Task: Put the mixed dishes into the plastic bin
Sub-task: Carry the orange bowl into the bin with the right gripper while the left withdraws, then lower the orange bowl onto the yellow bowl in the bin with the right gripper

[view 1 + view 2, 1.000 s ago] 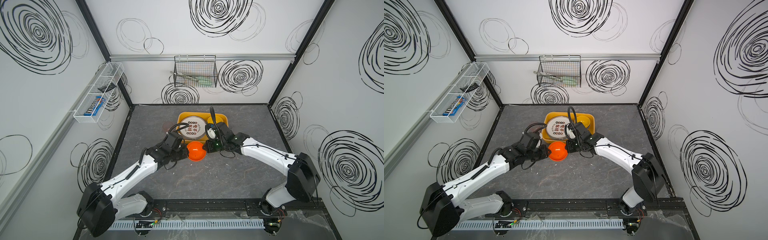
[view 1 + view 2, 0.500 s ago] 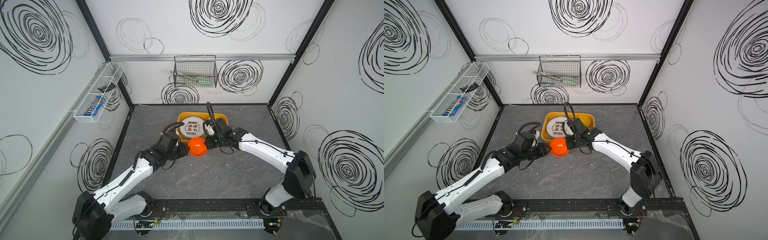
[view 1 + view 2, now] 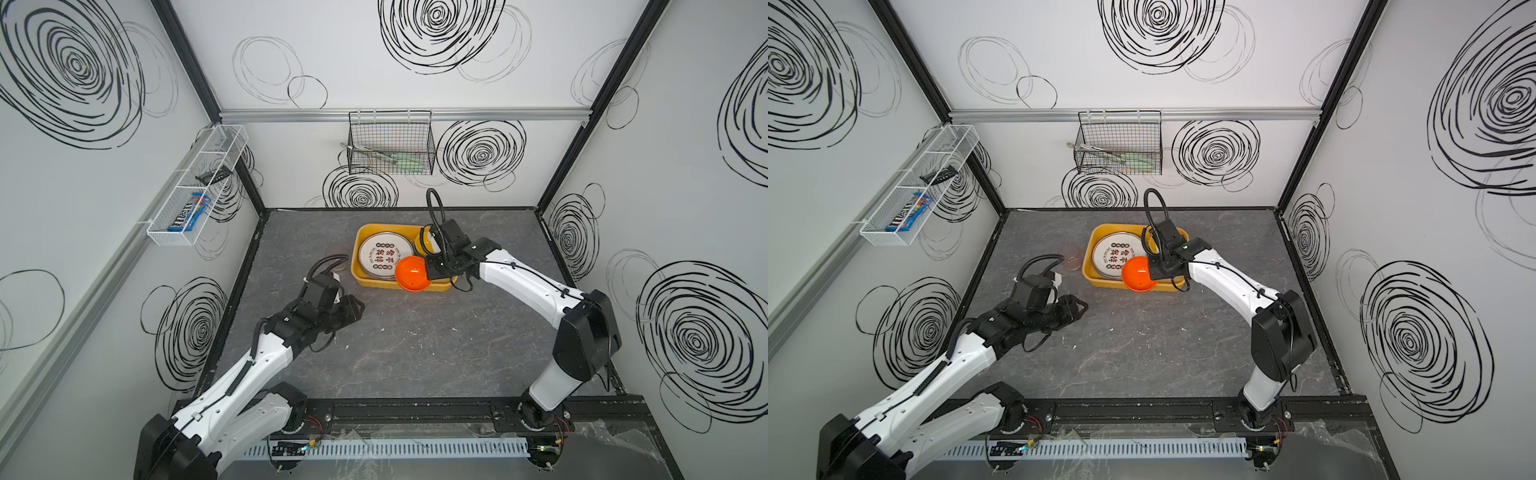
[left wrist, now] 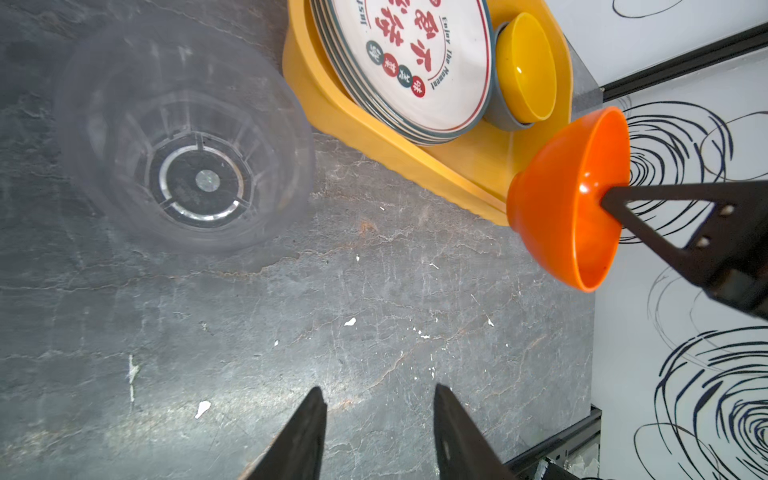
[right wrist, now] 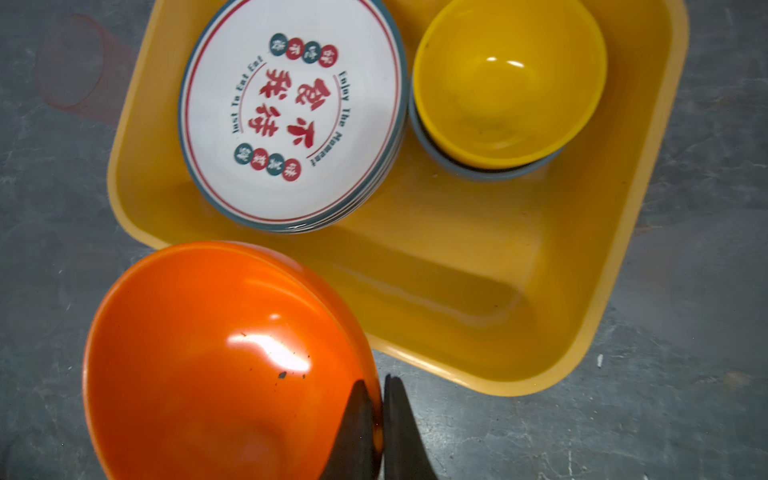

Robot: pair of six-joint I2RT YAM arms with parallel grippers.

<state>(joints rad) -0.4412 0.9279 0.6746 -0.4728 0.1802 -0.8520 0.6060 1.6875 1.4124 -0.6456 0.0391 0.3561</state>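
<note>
While the left gripper (image 4: 378,395) hangs over bare table (image 4: 374,291) with its jaws partly parted and nothing between them, the right gripper (image 5: 376,384) pinches the rim of the orange bowl (image 5: 216,365), its fingers closed tight on the wall. The bowl is tilted and held in the air over the near wall of the bin (image 5: 457,299), partly above the bin and partly above the table, as both top views show. Inside the bin, a stack of plates (image 5: 291,108) fills the left side and a yellow bowl (image 5: 507,75) sits nested in a grey bowl (image 5: 457,166) at the far right, leaving the near floor of the bin bare. The step in hand appears to be delivering the orange bowl. The next move likely calls for carrying it further in over the wall, either to that bare patch or onto the nested bowls, levelling it and lowering it before the fingers let go, since a release from here could tip it onto the rim or back onto the table. One translucent cup (image 3: 1071,254) waits on the table just beside the bin's left wall, within reach of the free left gripper, so the task looks close to done but not finished.
</note>
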